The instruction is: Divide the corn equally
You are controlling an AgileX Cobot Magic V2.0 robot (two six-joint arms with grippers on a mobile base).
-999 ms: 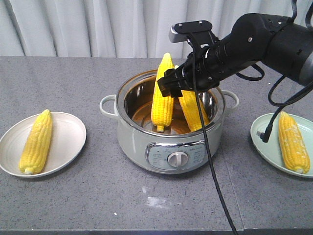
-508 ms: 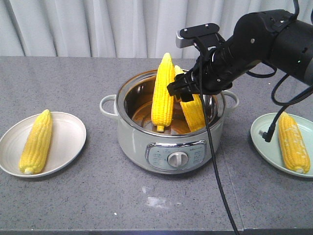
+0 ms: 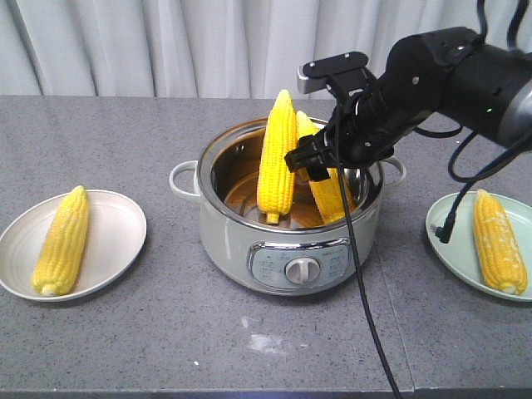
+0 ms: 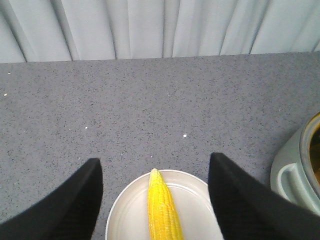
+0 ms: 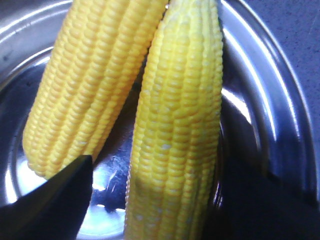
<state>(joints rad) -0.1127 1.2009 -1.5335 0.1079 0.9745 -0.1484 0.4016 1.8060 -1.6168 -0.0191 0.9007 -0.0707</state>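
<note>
Two corn cobs stand leaning in the steel pot (image 3: 283, 249): a taller one (image 3: 277, 158) on the left and a second one (image 3: 328, 193) on the right. My right gripper (image 3: 312, 162) is open and straddles the right cob (image 5: 175, 125); the left finger (image 5: 55, 200) shows a gap to it. The other cob (image 5: 85, 85) leans beside it. My left gripper (image 4: 155, 160) is open and faces the left plate (image 4: 127, 215), where one cob (image 4: 162, 210) lies. That plate (image 3: 116, 229) and its cob (image 3: 62, 241) sit left of the pot. Another cob (image 3: 497, 241) lies on the right plate (image 3: 449, 237).
The pot has side handles (image 3: 183, 179) and a front control knob (image 3: 301, 270). A black cable (image 3: 357, 274) hangs from the right arm across the pot's front. The pot's edge (image 4: 295, 170) shows at the right of the left wrist view. A curtain hangs behind the table.
My right gripper has shifted right, from by the taller cob to over the right cob, then lowered a little. The cobs and plates have stayed where they were.
</note>
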